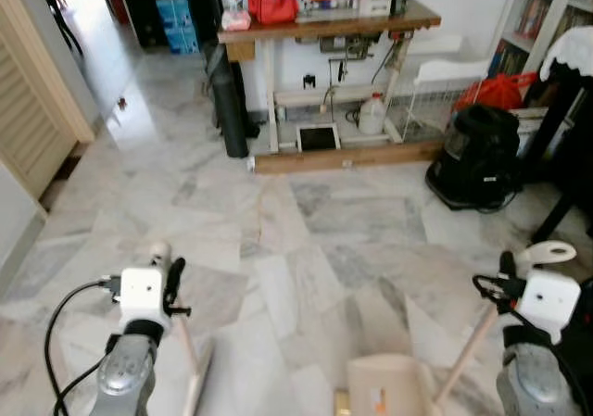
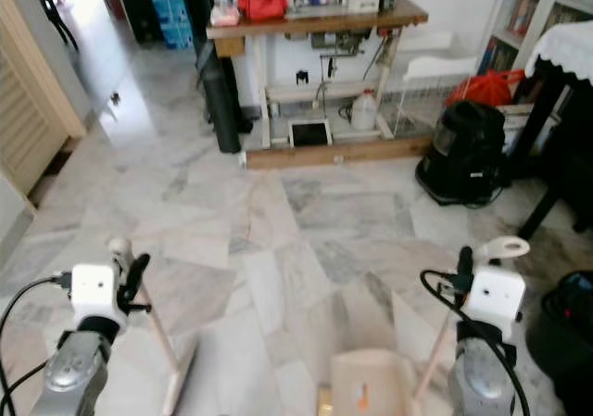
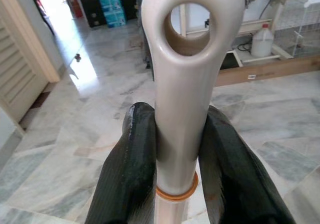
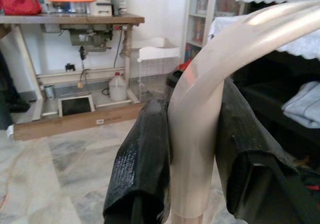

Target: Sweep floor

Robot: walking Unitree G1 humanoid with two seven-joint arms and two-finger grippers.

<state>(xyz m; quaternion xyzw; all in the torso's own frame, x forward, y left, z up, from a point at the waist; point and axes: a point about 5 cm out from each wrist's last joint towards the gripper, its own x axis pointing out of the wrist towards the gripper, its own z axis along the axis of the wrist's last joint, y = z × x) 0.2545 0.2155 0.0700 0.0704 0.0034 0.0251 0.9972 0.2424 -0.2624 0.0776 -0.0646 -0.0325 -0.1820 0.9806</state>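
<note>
Left wrist view has the left tool (image 3: 177,154) clamped tight on the cream broom handle (image 3: 180,99), its 2 black fingers (image 3: 132,164) pressed against either side just below the hanging hole at the top. From the head camera that handle slants down to the broom head (image 1: 196,379) resting on the marble floor (image 1: 306,221), low on the robot's left. Same story on the other side — the right tool (image 4: 192,154) is closed around the curved cream handle of the dustpan (image 4: 200,114), fingers (image 4: 142,159) hugging both sides. The dustpan's tray (image 1: 389,386) sits on the floor between the 2 arms, nearer the right one. Further back there's a wooden counter (image 1: 329,19) with a red bag (image 1: 271,4) on it, and a black vacuum cleaner (image 1: 477,157) to the right.
</note>
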